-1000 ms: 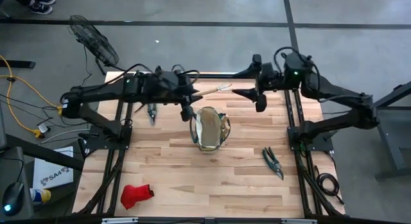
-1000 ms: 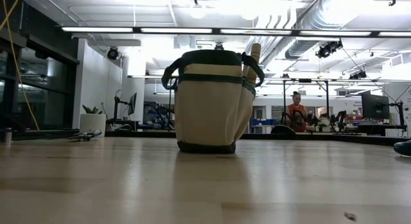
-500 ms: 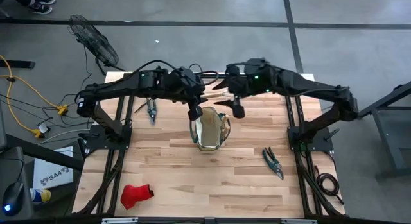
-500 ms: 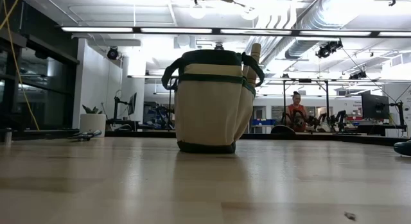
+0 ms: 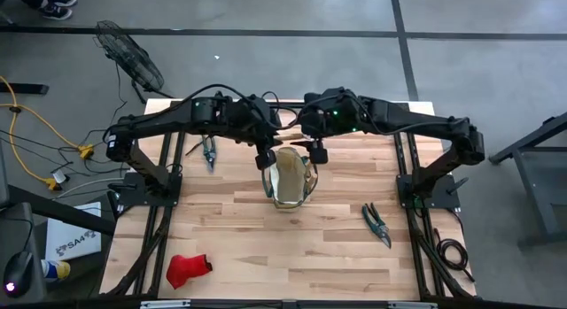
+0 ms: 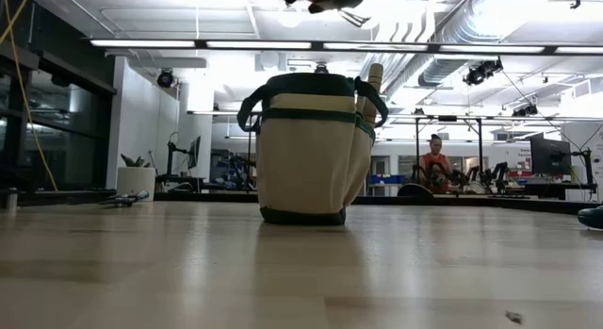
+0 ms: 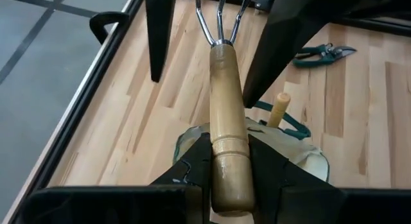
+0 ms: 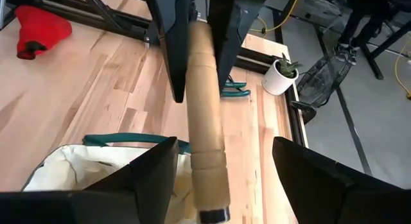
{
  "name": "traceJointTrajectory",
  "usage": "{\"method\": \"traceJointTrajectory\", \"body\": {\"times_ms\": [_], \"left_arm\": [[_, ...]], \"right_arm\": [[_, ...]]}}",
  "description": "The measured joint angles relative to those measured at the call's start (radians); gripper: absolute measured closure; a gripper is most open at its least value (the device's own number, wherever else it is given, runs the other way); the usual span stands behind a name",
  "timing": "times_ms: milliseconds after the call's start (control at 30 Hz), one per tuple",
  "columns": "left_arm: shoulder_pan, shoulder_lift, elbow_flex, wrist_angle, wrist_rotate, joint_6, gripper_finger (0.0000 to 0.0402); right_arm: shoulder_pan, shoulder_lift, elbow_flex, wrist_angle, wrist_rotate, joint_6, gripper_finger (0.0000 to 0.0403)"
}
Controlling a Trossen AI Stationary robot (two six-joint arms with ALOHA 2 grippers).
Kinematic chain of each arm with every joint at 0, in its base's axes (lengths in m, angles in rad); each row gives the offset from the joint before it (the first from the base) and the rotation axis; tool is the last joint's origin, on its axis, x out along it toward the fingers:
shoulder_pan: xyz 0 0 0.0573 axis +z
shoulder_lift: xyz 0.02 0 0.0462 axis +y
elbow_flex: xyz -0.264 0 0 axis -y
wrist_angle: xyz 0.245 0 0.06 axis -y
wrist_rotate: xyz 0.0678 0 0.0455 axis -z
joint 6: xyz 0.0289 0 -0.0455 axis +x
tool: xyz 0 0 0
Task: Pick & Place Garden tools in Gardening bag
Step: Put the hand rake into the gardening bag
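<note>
Left gripper [image 7: 230, 169]: clamped on the pale wooden handle of a three-pronged metal hand fork [image 7: 225, 121], held level above the tan canvas gardening bag with dark green trim [image 5: 288, 178], upper centre of the high view, apparently presented for handover.

Right gripper [image 8: 221, 166]: fingers spread wide, straddling the same handle, not yet closed.

Pruning shears [image 5: 378, 224]: lower right.

Red glove [image 5: 187, 268]: lower left.
</note>
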Motion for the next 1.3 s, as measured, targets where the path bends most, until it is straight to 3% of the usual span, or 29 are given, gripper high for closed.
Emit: {"method": "traceJointTrajectory", "body": {"times_ms": [200, 633, 1000, 1300], "left_arm": [[0.0, 0.005, 0.0, -0.01, 0.025, 0.0, 0.0345], [0.0, 0.005, 0.0, -0.04, 0.041, -0.007, 0.0345], [0.0, 0.005, 0.0, -0.043, 0.046, -0.004, 0.0345], [0.0, 0.001, 0.009, -0.08, 0.015, 0.0, 0.0231]], "right_arm": [[0.002, 0.035, 0.0, 0.001, -0.016, 0.0, 0.02], [0.003, 0.037, 0.0, 0.0, -0.026, 0.011, 0.033], [0.002, 0.037, 0.0, -0.001, -0.046, 0.017, 0.0345], [-0.001, 0.036, 0.0, -0.008, -0.034, 0.053, 0.0345]]}}
